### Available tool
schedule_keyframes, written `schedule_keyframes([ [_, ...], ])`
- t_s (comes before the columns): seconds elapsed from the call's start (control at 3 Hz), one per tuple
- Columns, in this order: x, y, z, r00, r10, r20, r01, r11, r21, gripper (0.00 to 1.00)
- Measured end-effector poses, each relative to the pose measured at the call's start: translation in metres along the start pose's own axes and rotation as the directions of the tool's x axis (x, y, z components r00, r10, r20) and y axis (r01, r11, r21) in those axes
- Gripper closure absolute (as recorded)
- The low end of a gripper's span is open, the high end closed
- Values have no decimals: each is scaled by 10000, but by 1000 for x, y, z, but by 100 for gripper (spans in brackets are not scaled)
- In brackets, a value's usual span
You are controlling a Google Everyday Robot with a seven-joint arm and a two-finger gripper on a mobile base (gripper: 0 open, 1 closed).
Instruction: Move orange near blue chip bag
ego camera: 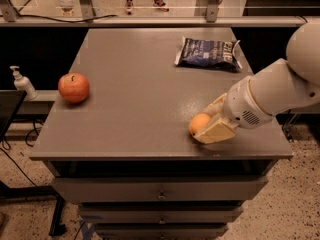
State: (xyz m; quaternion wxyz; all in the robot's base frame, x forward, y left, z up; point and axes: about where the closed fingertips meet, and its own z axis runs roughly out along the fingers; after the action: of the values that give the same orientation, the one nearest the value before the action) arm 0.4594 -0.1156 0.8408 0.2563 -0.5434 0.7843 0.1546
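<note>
The orange (197, 122) lies on the grey table (135, 84) near its front right edge. My gripper (203, 124) reaches in from the right on a white arm, low at the table surface. It is closing, with one cream finger (216, 131) in front of the orange and the other behind it, so the orange sits between them. The blue chip bag (207, 53) lies flat at the back right of the table, well behind the orange and the gripper.
A red apple (73, 87) sits near the table's left edge. A white pump bottle (22, 82) stands on a ledge left of the table. Drawers (160, 189) are under the tabletop. A railing and a person's feet are behind.
</note>
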Motion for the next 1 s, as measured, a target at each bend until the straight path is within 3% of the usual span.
schedule_keyframes([
  [0.33, 1, -1, -4, 10000, 96, -27, -96, 9999, 67, 86],
  [0.67, -1, -24, -24, 9999, 153, -46, -150, 9983, 570, 100],
  [1.0, -1, -24, -24, 9999, 152, -46, -149, 9983, 570, 100],
])
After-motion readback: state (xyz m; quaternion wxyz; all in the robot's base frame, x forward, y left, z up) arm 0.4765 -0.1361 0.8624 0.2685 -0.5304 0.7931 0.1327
